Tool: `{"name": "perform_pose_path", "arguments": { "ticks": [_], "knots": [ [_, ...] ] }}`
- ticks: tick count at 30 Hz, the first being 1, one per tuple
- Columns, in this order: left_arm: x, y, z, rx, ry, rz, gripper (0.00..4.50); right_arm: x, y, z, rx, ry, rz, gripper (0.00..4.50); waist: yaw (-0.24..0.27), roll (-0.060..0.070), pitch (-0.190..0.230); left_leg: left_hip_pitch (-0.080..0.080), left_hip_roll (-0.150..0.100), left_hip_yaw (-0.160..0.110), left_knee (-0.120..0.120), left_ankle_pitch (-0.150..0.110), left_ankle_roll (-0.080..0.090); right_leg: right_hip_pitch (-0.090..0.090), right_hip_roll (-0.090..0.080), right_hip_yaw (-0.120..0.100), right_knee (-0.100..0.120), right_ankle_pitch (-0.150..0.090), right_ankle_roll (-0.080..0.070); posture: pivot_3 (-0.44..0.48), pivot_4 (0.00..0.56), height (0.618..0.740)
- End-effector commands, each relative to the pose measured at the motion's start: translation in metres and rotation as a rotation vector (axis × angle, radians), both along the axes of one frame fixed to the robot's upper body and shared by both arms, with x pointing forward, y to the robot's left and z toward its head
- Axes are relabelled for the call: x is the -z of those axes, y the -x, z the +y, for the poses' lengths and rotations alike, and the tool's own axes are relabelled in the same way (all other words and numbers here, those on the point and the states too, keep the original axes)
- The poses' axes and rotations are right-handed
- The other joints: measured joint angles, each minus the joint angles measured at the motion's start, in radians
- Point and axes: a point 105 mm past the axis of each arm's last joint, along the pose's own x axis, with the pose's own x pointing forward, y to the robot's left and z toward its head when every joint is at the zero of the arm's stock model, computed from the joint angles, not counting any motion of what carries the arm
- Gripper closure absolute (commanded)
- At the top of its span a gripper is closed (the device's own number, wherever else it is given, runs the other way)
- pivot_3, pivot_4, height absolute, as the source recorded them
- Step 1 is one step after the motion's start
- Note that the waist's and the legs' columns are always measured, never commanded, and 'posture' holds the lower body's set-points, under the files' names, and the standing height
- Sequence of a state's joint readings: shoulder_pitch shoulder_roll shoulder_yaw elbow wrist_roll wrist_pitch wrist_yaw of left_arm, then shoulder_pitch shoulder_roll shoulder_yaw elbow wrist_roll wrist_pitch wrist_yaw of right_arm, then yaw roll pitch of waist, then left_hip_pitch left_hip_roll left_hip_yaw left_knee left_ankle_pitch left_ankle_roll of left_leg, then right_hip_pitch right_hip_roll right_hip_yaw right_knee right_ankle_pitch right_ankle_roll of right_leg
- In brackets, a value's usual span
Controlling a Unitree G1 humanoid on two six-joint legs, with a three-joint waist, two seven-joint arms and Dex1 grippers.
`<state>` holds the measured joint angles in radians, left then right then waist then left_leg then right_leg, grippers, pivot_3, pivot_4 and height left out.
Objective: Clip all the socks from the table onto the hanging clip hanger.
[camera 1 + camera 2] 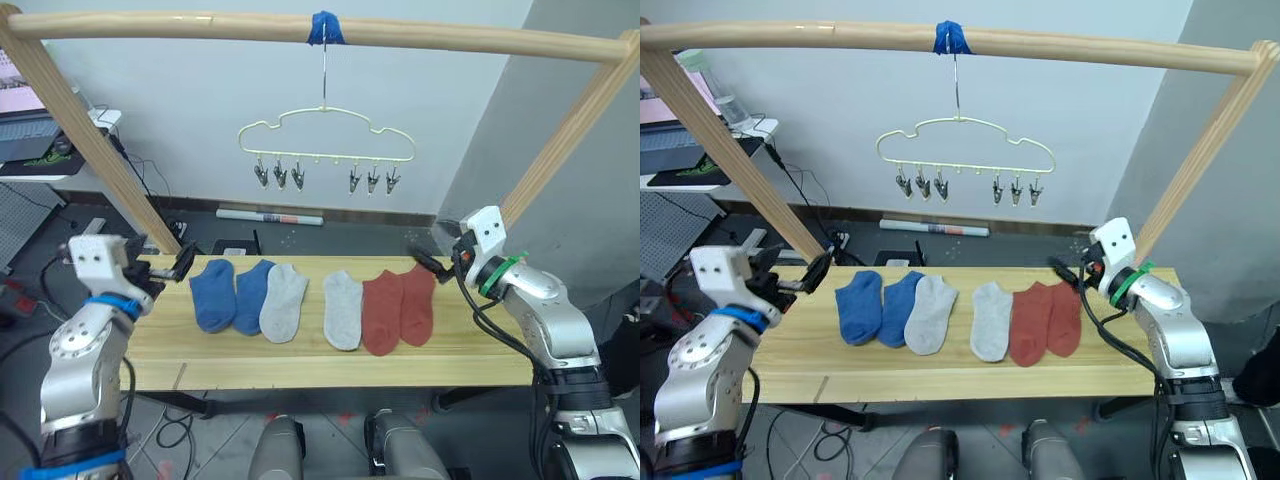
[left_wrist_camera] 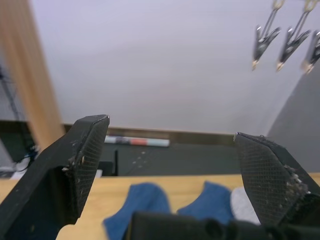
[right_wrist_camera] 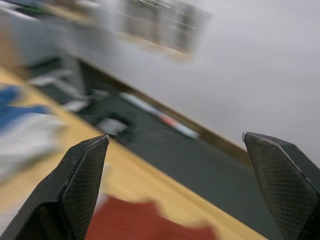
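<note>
Six socks lie in a row on the table [image 1: 330, 365]: two blue [image 1: 213, 293] [image 1: 253, 295], two light grey [image 1: 284, 303] [image 1: 343, 308], two rust-red [image 1: 381, 311] [image 1: 417, 303]. The pale-yellow clip hanger [image 1: 325, 135] hangs above them with nothing in its grey clips [image 1: 279, 175]. My left gripper [image 1: 183, 263] hovers open at the table's left end, beside the blue socks [image 2: 145, 200]. At the right end my right gripper [image 1: 428, 262] is open too, just beyond the rust-red socks [image 3: 145, 220]. Both hold nothing.
A round wooden pole frame [image 1: 180, 27] spans the table, its slanted legs [image 1: 90, 140] [image 1: 570, 130] standing at both ends. Blue tape [image 1: 326, 28] holds the hanger's hook. A desk with a laptop [image 1: 25, 135] stands back left. Cables [image 1: 150, 185] lie on the floor behind.
</note>
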<state>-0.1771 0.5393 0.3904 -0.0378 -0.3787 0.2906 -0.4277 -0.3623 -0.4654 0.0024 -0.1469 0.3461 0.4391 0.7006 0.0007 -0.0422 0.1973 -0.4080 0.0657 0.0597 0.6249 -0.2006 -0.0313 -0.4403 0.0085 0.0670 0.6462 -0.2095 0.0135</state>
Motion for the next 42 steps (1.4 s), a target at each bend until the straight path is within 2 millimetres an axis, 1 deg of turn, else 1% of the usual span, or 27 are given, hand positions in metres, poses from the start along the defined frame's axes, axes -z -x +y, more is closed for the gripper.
{"name": "perform_pose_path", "arguments": {
  "ticks": [1,4,7,10,13,16,20,25,30,37,40,42],
  "knots": [
    [-0.015,-0.015,-0.018,0.078,0.017,-0.033,0.05,-0.033,0.026,0.034,-0.231,-0.065,-0.049,0.00,-0.001,0.000,0.007,-0.001,0.000,0.000,0.000,0.000,0.000,-0.001,0.000,0.000,0.000,0.000,0.000,0.049,0.248,0.740],
    [-0.018,-0.027,-0.028,0.104,0.023,-0.050,0.05,-0.046,0.031,0.050,-0.297,-0.098,-0.068,0.00,-0.002,0.001,0.011,-0.004,0.000,-0.001,0.001,0.000,0.000,-0.002,0.000,-0.001,-0.001,0.000,0.001,0.041,0.251,0.740],
    [-0.026,-0.039,-0.043,0.170,0.023,-0.083,0.05,-0.067,0.029,0.067,-0.315,-0.136,-0.125,0.00,-0.006,-0.001,0.019,-0.006,0.000,-0.002,0.002,0.000,0.000,-0.003,0.000,-0.002,-0.001,0.000,0.001,0.023,0.256,0.740],
    [-0.035,-0.050,-0.050,0.194,0.032,-0.116,0.63,-0.083,0.027,0.079,-0.319,-0.151,-0.173,0.00,-0.007,-0.001,0.026,-0.008,0.000,-0.004,0.003,0.000,0.000,-0.005,0.000,-0.004,0.000,0.000,0.001,0.002,0.260,0.740],
    [-0.035,-0.057,-0.054,0.203,0.015,-0.115,1.48,-0.091,0.026,0.085,-0.305,-0.159,-0.216,0.00,-0.009,-0.001,0.027,-0.010,0.000,-0.004,0.003,0.000,0.000,-0.005,0.000,-0.004,-0.001,0.002,0.005,-0.010,0.262,0.740],
    [-0.038,-0.063,-0.062,0.221,0.015,-0.126,1.48,-0.096,0.027,0.089,-0.300,-0.168,-0.239,0.00,-0.011,-0.001,0.028,-0.011,0.000,-0.004,0.003,-0.001,-0.001,-0.005,0.000,-0.004,-0.001,0.001,0.007,-0.026,0.264,0.740],
    [-0.042,-0.070,-0.067,0.228,0.038,-0.140,1.48,-0.091,0.024,0.092,-0.272,-0.103,-0.272,0.00,-0.015,-0.001,0.032,-0.012,0.000,-0.004,0.003,-0.001,0.000,-0.006,0.000,-0.005,-0.001,0.001,0.008,-0.033,0.261,0.740],
    [-0.046,-0.081,-0.077,0.256,0.040,-0.150,1.48,-0.096,0.029,0.105,-0.319,-0.128,-0.279,0.00,-0.027,-0.001,0.032,-0.012,0.000,-0.006,0.003,-0.001,0.000,-0.006,0.000,-0.006,0.000,0.001,0.008,-0.051,0.251,0.740],
    [-0.052,-0.093,-0.084,0.250,0.047,-0.179,1.48,-0.103,0.030,0.112,-0.322,-0.144,-0.308,0.00,-0.033,-0.001,0.032,-0.012,0.000,-0.006,0.003,-0.001,0.000,-0.006,0.000,-0.006,0.000,0.001,0.008,-0.062,0.249,0.740],
    [-0.056,-0.100,-0.082,0.230,0.048,-0.201,1.48,-0.105,0.030,0.113,-0.306,-0.149,-0.318,0.00,-0.036,-0.001,0.032,-0.014,0.000,-0.006,0.003,-0.001,0.000,-0.007,0.000,-0.006,-0.001,0.001,0.008,-0.075,0.251,0.740],
    [-0.057,-0.100,-0.073,0.204,0.048,-0.207,1.48,-0.108,0.031,0.111,-0.297,-0.153,-0.318,0.00,-0.037,-0.001,0.032,-0.014,0.000,-0.006,0.003,-0.001,0.000,-0.008,0.000,-0.006,0.000,0.001,0.008,-0.079,0.253,0.740],
    [-0.057,-0.100,-0.070,0.199,0.052,-0.208,1.48,-0.108,0.031,0.110,-0.295,-0.157,-0.317,0.00,-0.039,-0.001,0.032,-0.014,0.000,-0.006,0.003,-0.001,0.000,-0.008,0.000,-0.006,0.000,0.001,0.008,-0.078,0.254,0.740]
  ]
}}
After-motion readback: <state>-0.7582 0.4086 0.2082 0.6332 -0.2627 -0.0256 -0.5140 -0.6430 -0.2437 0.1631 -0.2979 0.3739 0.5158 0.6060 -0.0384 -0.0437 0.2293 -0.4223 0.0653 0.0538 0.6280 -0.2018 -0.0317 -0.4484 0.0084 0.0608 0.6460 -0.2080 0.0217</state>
